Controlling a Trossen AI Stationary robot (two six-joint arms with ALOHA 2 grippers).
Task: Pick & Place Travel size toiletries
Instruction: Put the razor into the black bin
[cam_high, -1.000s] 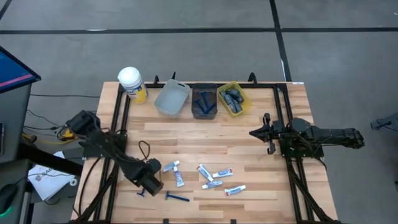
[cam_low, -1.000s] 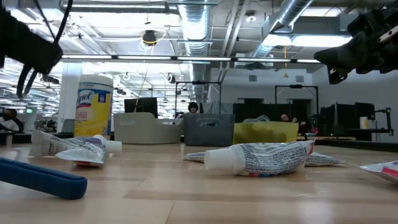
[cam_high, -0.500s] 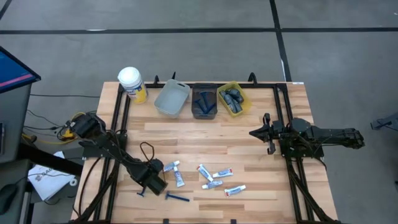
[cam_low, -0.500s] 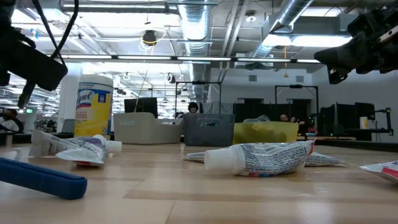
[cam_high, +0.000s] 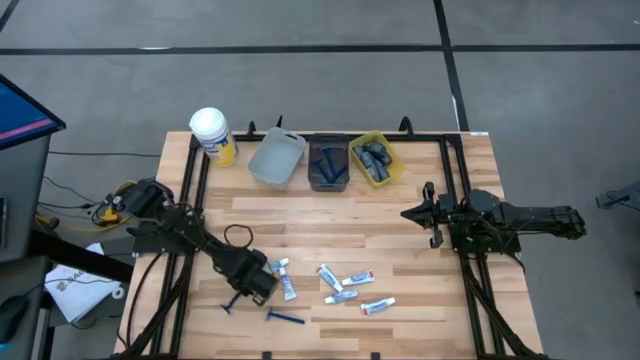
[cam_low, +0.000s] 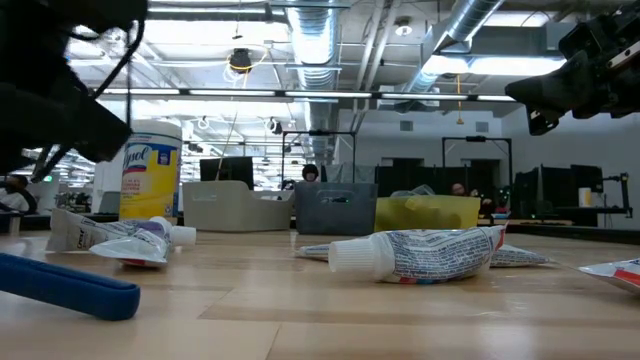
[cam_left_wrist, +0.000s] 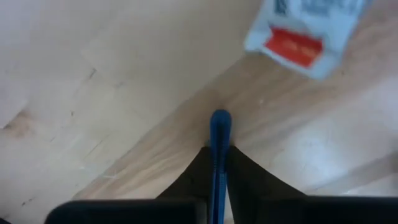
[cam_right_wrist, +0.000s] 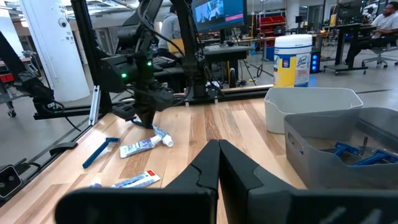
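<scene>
My left gripper (cam_high: 255, 285) stands low over the table's near left part, shut on a thin blue razor (cam_high: 232, 303). A second blue razor (cam_high: 286, 318) lies flat near the front edge and also shows in the low view (cam_low: 70, 285). Several small white tubes (cam_high: 345, 287) with blue and red marks lie flat right of the left gripper. One tube's flat end (cam_left_wrist: 301, 34) is just ahead of the fingers. My right gripper (cam_high: 427, 213) hangs shut and empty above the table's right side. My left gripper (cam_left_wrist: 217, 152) pinches the razor's blue handle between its two fingers. The handle runs along the fingers, and its end (cam_left_wrist: 220, 123) sticks out past the fingertips. The fingers point down at the table. Whether the razor is clear of the wood, I cannot tell.
At the far edge stand a grey bin (cam_high: 277, 158), a dark bin (cam_high: 328, 165) with blue razors and a yellow bin (cam_high: 375, 160) with dark bottles. A white-lidded yellow jar (cam_high: 212, 135) stands at the far left. Bare wood lies between the tubes and the bins.
My left gripper has gone toward the table's right edge and a little toward the far edge, coming closer to the nearest tubes. More of the held razor now shows beside it in the high view. The other razor and the tubes have stayed where they were.
</scene>
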